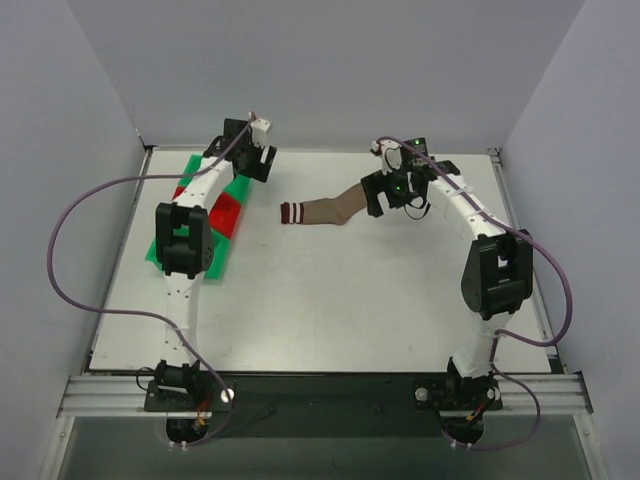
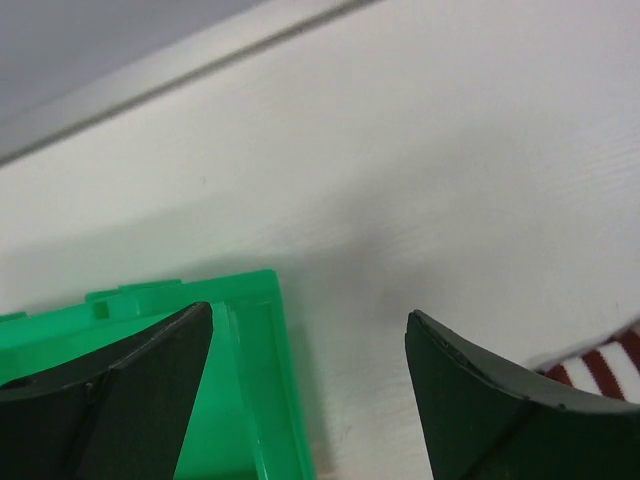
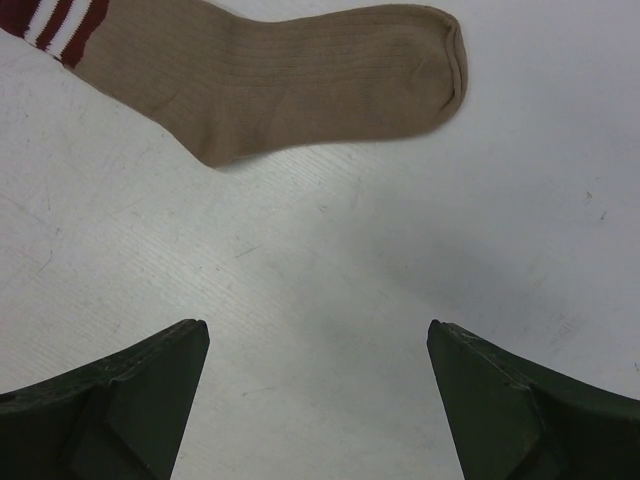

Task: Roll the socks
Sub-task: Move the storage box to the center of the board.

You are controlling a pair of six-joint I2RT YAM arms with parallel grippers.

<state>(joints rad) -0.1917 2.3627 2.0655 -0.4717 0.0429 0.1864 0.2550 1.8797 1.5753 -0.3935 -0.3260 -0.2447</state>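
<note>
sock (image 1: 322, 211): lay flat between my arms, long axis left-right, toe toward my right
right gripper (image 3: 315, 335): jaws stood apart, empty, nearer, toe just ahead
left gripper (image 2: 310, 320): jaws apart, empty, near cuff

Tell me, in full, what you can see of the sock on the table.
The sock is a tan-brown ribbed knit that looks soft, with a dark maroon cuff carrying thin white stripes. It lies flat and unrolled on the white table, bent at the heel, with the cuff toward the left arm's side and the toe toward the right arm. Only the table touches it. The right gripper is open, apart from the sock, and holds nothing.
</note>
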